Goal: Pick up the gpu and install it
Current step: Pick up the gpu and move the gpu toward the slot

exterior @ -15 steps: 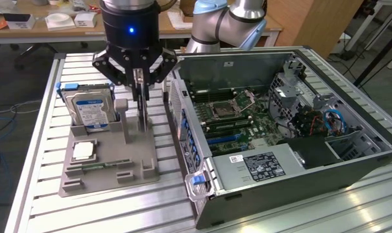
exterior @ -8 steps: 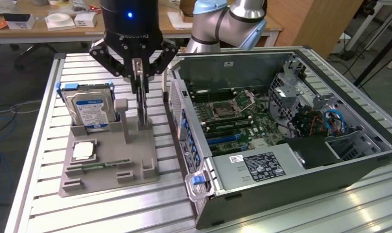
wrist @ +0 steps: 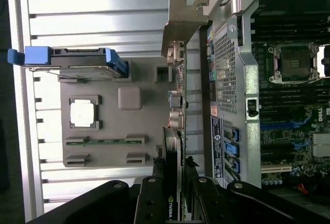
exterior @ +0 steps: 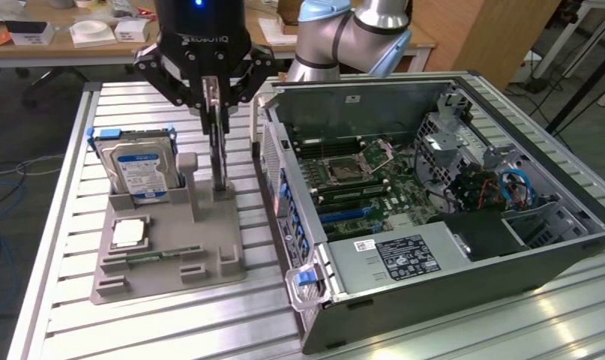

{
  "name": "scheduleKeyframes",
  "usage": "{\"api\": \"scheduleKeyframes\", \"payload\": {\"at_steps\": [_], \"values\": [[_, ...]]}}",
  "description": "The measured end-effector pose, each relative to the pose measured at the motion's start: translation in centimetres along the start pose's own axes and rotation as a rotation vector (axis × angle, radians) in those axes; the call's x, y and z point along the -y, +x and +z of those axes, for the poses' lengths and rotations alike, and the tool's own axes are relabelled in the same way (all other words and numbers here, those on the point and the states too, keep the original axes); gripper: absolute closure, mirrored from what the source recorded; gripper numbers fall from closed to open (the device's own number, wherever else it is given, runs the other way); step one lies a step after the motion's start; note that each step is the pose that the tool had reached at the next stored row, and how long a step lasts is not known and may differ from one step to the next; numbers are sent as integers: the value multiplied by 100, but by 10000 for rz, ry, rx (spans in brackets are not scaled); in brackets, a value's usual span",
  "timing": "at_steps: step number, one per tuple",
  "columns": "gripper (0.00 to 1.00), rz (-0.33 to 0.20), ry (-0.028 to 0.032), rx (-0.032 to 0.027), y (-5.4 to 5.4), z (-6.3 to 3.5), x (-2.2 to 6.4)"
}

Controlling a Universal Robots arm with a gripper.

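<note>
GPU point(exterior: 219, 150) on edge, pinched from above

You have the GPU standing with its long axis level, silver bracket at one end, broad face facing the open computer case point(exterior: 542, 262). It hangs straight below the gripper point(exterior: 214, 94), whose fingers are pinched on its upper edge. Its foot sits at the gray holder point(exterior: 217, 232); you cannot tell if they touch. Count one GPU, one hard drive point(exterior: 135, 169), one processor point(exterior: 130, 232), one memory stick point(exterior: 147, 257).
</note>
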State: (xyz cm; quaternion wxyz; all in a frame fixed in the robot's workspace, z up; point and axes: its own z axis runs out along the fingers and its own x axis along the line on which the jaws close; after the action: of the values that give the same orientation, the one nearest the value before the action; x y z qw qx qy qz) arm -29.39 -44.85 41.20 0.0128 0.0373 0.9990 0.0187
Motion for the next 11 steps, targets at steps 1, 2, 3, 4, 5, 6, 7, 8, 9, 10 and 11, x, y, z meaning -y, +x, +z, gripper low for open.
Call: {"api": "scheduleKeyframes", "payload": {"at_steps": [1,2,3,4,5,6,7,8,9,10,11], "values": [[74,0,4,1,0,-18,-1],[74,0,5,1,-1,-28,-1],[74,0,5,2,-1,-27,-1],[74,0,4,2,-1,-27,-1],[74,0,5,2,-1,-27,-1],[74,0,5,2,-1,-28,-2],[74,0,6,1,-1,-28,-2],[74,1,7,0,-3,-29,-2],[74,1,7,0,-12,-29,-3],[74,1,7,0,-22,-28,-4],[74,0,5,1,-36,-27,-4]]}}
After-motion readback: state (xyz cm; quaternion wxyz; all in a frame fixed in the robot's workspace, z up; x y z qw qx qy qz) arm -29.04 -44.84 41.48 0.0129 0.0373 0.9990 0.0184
